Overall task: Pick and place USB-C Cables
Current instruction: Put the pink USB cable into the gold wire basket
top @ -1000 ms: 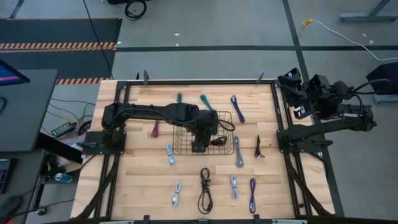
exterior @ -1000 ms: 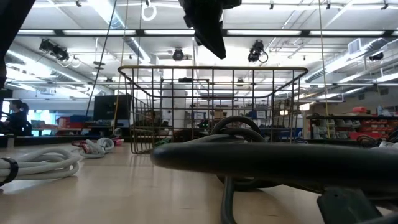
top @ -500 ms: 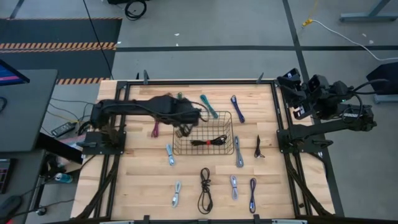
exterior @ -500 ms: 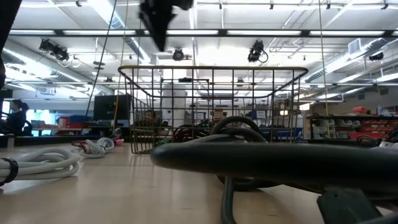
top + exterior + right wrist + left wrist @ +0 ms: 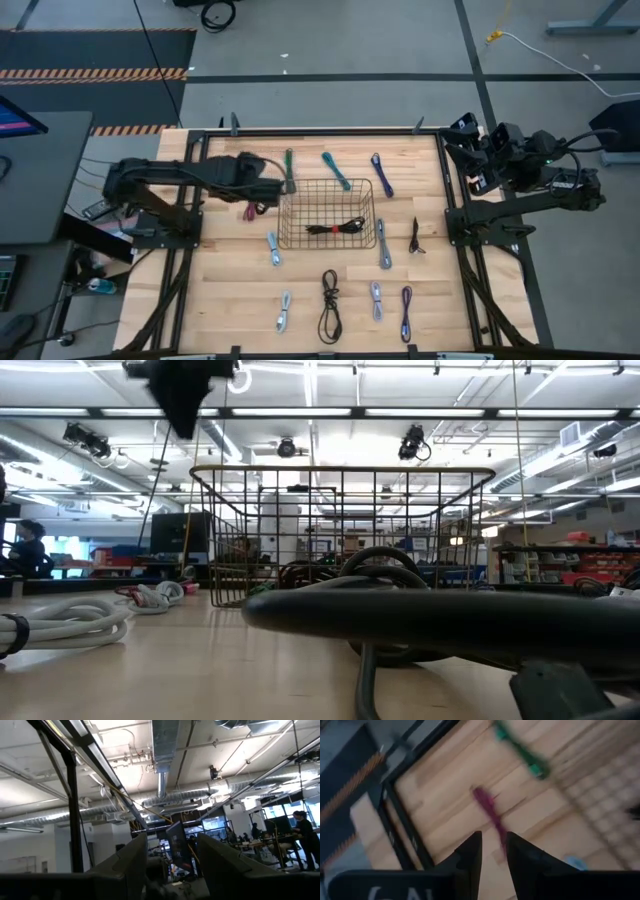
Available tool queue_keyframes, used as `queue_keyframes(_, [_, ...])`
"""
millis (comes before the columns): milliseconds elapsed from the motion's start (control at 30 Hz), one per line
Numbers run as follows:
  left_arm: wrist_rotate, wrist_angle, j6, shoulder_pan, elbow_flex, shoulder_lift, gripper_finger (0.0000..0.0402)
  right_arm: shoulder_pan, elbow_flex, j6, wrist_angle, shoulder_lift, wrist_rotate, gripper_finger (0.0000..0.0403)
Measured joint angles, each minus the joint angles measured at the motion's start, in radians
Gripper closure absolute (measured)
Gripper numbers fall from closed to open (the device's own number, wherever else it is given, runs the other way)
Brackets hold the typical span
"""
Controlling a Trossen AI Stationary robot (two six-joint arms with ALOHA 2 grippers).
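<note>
My left gripper (image 5: 264, 193) (image 5: 494, 851) is open with a narrow gap and hovers above the table, left of the wire-mesh basket (image 5: 300, 183) (image 5: 340, 472). Past its fingers a magenta cable (image 5: 487, 809) (image 5: 250, 208) and a green cable (image 5: 520, 750) (image 5: 289, 160) lie flat on the wood. A black cable (image 5: 335, 229) lies on the basket's floor. Several more bundles lie around the basket: teal (image 5: 335, 170), purple (image 5: 381, 173), pale blue (image 5: 273, 248) and a long black one (image 5: 329, 305). My right gripper (image 5: 458, 140) (image 5: 172, 862) is open and waits off the table's far right corner.
The dark metal frame (image 5: 300, 131) runs along the table's edges. In the low view the long black cable (image 5: 420, 615) fills the near foreground and a pale cable (image 5: 70, 622) lies at the left. Bare wood shows between the basket and the left frame.
My left gripper has moved away from above the basket and swung toward the table's left edge; it now hangs above the magenta cable. The black cable has stayed on the basket floor. The right arm has kept still.
</note>
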Motion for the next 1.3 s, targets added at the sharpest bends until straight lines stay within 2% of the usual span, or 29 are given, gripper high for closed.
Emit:
queue_keyframes(200, [0.095,0.124,-0.192,-0.001,-0.277,-0.082,0.0306,0.0,0.0,0.0,0.0,0.0,-0.008,0.0225])
queue_keyframes(367, [0.172,0.358,-0.185,0.0,-0.457,-0.098,0.0288,0.0,0.0,0.0,0.0,0.0,-0.008,0.0225])
queue_keyframes(567, [0.263,0.479,-0.194,0.041,-0.61,-0.099,0.0237,0.0,0.0,0.0,0.001,0.0,-0.007,0.0225])
queue_keyframes(833, [0.276,0.557,-0.17,0.127,-0.66,-0.099,0.0183,0.0,0.0,0.0,0.002,0.0,-0.007,0.0225])
queue_keyframes(1033, [0.279,0.743,-0.091,0.162,-0.66,-0.099,0.0178,0.0,0.0,0.0,0.002,0.0,0.0,0.0225])
queue_keyframes(1300, [0.292,0.736,-0.092,0.209,-0.66,-0.099,0.0177,0.0,0.0,-0.001,0.002,0.0,0.0,0.0225])
